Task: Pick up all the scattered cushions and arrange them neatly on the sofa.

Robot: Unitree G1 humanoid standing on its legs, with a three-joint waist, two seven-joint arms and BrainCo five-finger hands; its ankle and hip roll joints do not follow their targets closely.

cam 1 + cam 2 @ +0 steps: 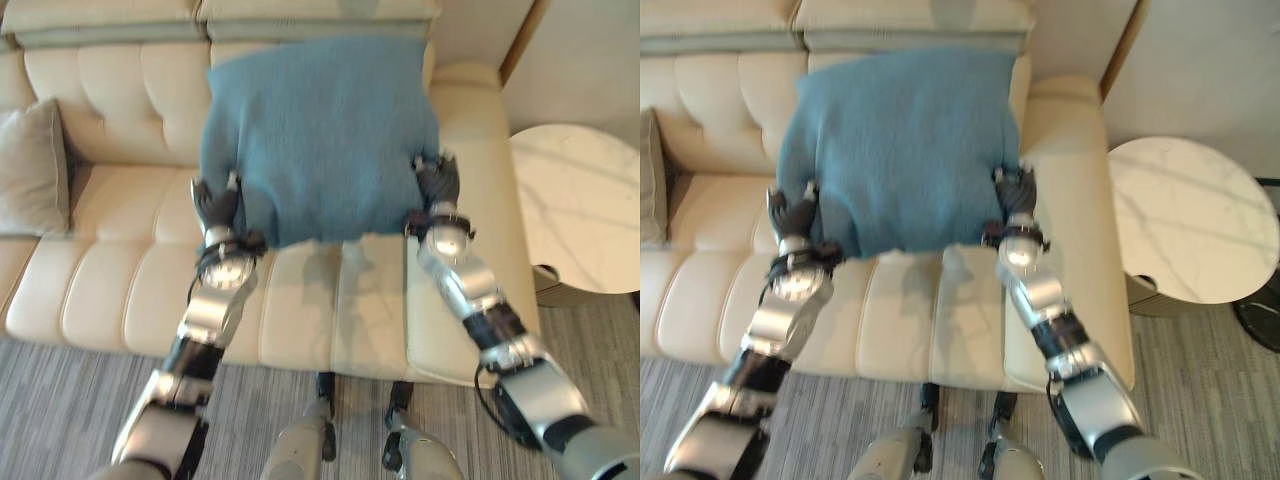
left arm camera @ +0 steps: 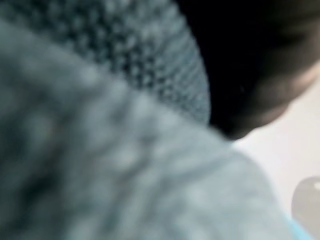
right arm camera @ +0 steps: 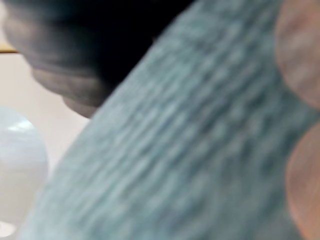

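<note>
Blue knitted cushion [image 1: 320, 135] held between left hand [image 1: 217, 205] and right hand [image 1: 438, 180] at its lower corners, above the cream sofa [image 1: 120, 290]; finger closure hidden by cloth, cannot tell.

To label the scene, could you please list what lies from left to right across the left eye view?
Grey cushion → left robot hand → blue knitted cushion → right robot hand → round white marble side table.
</note>
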